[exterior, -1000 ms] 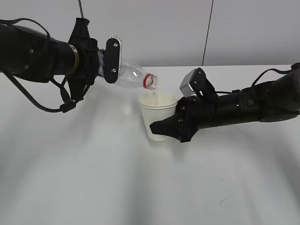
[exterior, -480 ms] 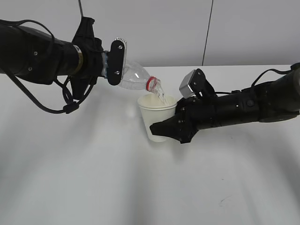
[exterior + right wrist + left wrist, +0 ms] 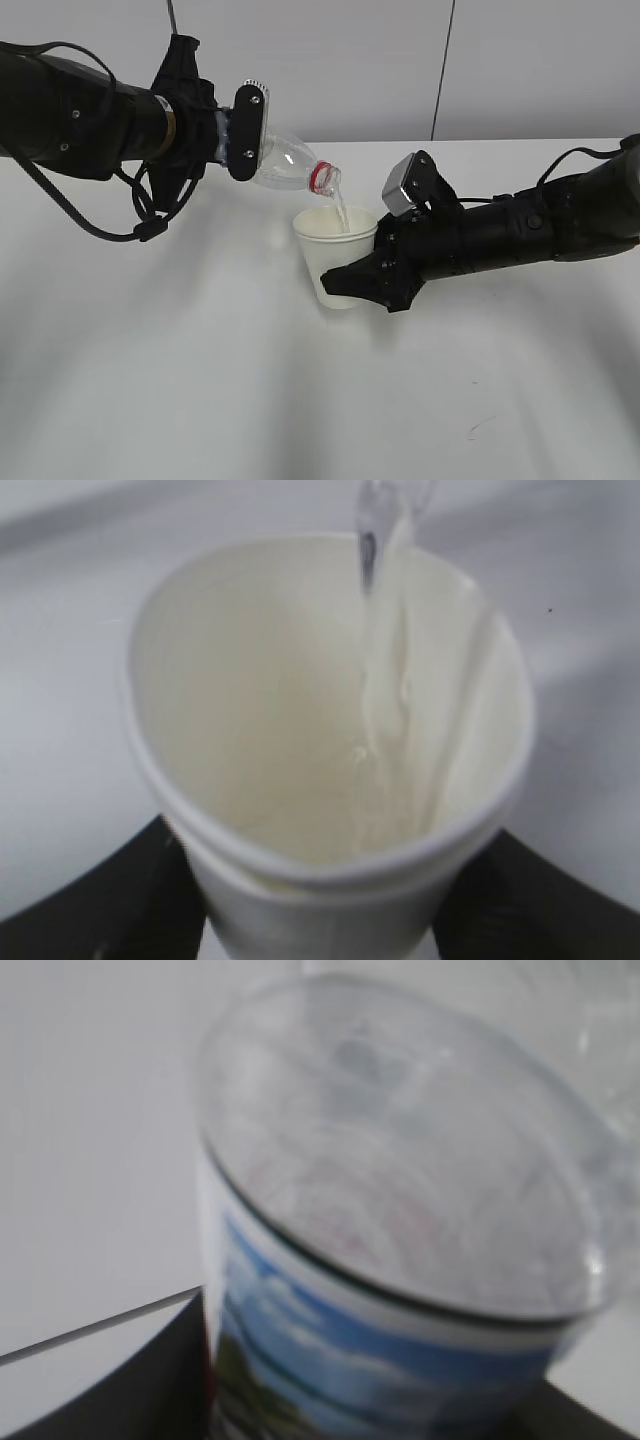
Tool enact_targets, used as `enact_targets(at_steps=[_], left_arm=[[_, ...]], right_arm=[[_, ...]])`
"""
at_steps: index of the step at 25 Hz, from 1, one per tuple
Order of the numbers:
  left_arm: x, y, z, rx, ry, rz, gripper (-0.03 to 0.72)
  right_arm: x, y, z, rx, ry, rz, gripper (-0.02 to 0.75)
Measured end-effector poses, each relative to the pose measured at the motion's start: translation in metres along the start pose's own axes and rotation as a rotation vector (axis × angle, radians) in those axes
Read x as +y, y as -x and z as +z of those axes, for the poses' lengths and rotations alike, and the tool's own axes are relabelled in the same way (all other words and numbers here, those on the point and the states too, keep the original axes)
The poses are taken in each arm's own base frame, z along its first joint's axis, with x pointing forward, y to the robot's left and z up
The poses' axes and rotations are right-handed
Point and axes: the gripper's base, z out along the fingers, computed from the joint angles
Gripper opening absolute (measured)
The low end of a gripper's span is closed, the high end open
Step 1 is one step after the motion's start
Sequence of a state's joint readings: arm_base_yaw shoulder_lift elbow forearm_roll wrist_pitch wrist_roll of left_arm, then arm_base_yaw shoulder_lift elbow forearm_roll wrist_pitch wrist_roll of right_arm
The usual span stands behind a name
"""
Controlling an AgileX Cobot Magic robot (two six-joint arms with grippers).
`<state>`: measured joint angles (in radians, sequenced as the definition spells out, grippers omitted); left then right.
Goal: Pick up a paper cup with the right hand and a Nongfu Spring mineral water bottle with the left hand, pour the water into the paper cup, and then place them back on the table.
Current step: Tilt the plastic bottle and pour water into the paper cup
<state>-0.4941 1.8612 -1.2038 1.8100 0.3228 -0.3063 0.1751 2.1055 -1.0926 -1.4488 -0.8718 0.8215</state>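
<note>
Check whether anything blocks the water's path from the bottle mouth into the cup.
Nothing visible does. The tilted Nongfu Spring mineral water bottle has its mouth just above the paper cup, and the stream falls unobstructed inside the rim.

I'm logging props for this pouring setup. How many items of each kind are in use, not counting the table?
Nongfu Spring mineral water bottle: 1
Paper cup: 1
Robot claws: 2, left claw and right claw
Total: 4

Bottle (image 3: pixel 285 162): we see it clear, tilted, mouth down, streaming water.
Cup (image 3: pixel 335 260): we see it cream-white, upright beneath.
</note>
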Motion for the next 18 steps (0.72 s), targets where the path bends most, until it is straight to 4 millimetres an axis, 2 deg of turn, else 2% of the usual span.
enact_targets(at_steps=[18], left_arm=[[0.0000,0.0000,0.0000,0.000,0.000,0.005,0.358]], right_arm=[[-0.0023,-0.0023,0.0001,0.023,-0.025,0.000,0.438]])
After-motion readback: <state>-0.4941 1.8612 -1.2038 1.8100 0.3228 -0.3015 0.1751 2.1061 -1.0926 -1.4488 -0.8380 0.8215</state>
